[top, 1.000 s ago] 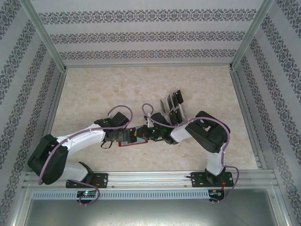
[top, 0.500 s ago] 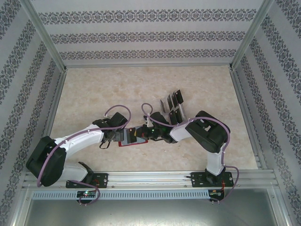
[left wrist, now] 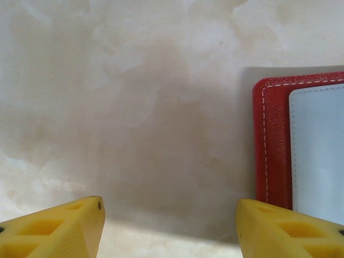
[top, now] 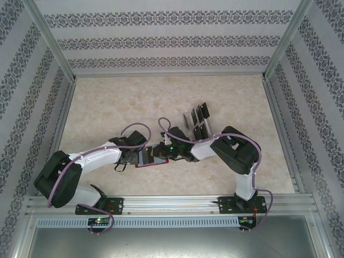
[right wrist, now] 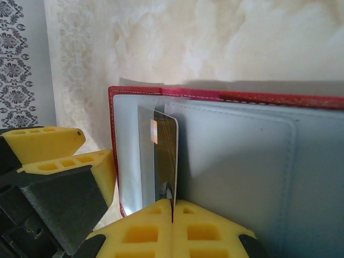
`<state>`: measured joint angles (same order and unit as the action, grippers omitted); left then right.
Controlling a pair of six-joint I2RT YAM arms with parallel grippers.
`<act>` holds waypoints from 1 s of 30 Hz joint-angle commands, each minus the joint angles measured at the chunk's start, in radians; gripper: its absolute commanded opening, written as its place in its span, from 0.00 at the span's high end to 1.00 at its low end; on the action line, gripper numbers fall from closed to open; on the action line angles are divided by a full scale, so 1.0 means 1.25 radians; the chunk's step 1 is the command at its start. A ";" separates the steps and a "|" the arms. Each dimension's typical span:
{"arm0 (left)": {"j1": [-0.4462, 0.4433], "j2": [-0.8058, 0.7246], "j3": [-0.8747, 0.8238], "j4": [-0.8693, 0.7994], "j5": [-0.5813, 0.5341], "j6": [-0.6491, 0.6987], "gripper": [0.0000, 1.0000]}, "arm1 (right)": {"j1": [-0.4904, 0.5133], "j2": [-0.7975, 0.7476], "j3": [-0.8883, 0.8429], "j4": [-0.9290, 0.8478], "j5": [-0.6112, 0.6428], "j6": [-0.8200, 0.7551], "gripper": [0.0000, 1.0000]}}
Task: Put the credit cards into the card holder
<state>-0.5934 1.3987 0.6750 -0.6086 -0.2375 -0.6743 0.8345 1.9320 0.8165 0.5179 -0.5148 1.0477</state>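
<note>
Right, from above, my left pincer (top: 130, 156) and right pincer (top: 161, 152) meet over the red card holder (top: 146, 160) lying open between them; spare credit cards (top: 197, 114) stand well beyond the right one.

On the left wrist view, that pincer (left wrist: 169, 228) gapes empty over marbled tabletop (left wrist: 134, 107), the holder's grainy, white-stitched red edge (left wrist: 273, 150) beside one fingertip.

On the right wrist view, my right pincer (right wrist: 172, 220) is clamped on a thin, dark, glossy credit card (right wrist: 165, 156), upright just ahead of its tips against the smooth grey lining (right wrist: 242, 161). I judge insertion is in hand; next, the card's front edge needs guiding squarely into a pocket.
</note>
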 commanded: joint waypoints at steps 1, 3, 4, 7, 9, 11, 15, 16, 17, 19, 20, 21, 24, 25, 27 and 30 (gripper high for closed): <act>0.008 0.009 -0.005 0.025 0.013 -0.003 0.34 | 0.015 0.028 0.008 -0.070 -0.005 -0.017 1.00; 0.008 0.008 -0.001 0.024 0.013 -0.004 0.34 | 0.013 0.017 0.008 -0.083 -0.003 -0.023 0.97; 0.008 0.007 0.001 0.023 0.013 -0.002 0.34 | 0.012 0.008 0.008 -0.087 -0.003 -0.026 0.95; 0.008 0.004 0.008 0.022 0.013 0.002 0.34 | 0.010 -0.023 0.023 -0.141 0.010 -0.053 0.92; 0.008 0.009 0.011 0.023 0.015 0.002 0.34 | 0.010 -0.030 0.044 -0.181 0.013 -0.073 0.91; 0.008 0.010 0.010 0.025 0.019 0.002 0.34 | 0.010 -0.027 0.058 -0.201 0.007 -0.081 0.82; 0.008 0.011 0.011 0.032 0.026 0.002 0.33 | 0.010 -0.037 0.071 -0.252 0.021 -0.101 0.63; 0.008 0.011 0.013 0.031 0.027 0.002 0.33 | 0.010 -0.046 0.073 -0.265 0.028 -0.105 0.59; 0.008 0.011 0.015 0.029 0.027 0.002 0.33 | 0.009 -0.052 0.073 -0.274 0.032 -0.110 0.57; 0.008 0.009 0.017 0.029 0.024 0.002 0.33 | 0.009 -0.068 0.079 -0.304 0.043 -0.120 0.54; 0.008 0.006 0.017 0.029 0.023 0.002 0.33 | 0.009 -0.073 0.083 -0.320 0.048 -0.128 0.53; 0.007 0.004 0.017 0.030 0.021 0.002 0.33 | 0.010 -0.078 0.089 -0.337 0.053 -0.136 0.53; 0.011 -0.009 0.017 0.028 0.007 -0.003 0.33 | 0.010 -0.089 0.101 -0.376 0.069 -0.156 0.53; 0.013 -0.016 0.017 0.029 0.005 -0.007 0.33 | 0.009 -0.094 0.103 -0.388 0.075 -0.163 0.53; 0.025 -0.034 0.015 0.032 0.005 -0.014 0.33 | 0.009 -0.103 0.109 -0.412 0.090 -0.178 0.55; 0.052 -0.060 0.008 0.040 0.018 -0.019 0.33 | 0.009 -0.107 0.126 -0.457 0.109 -0.207 0.69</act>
<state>-0.5579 1.3624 0.6773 -0.5831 -0.2138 -0.6777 0.8360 1.8286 0.9413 0.0483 -0.4290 0.8436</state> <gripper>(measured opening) 0.672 0.342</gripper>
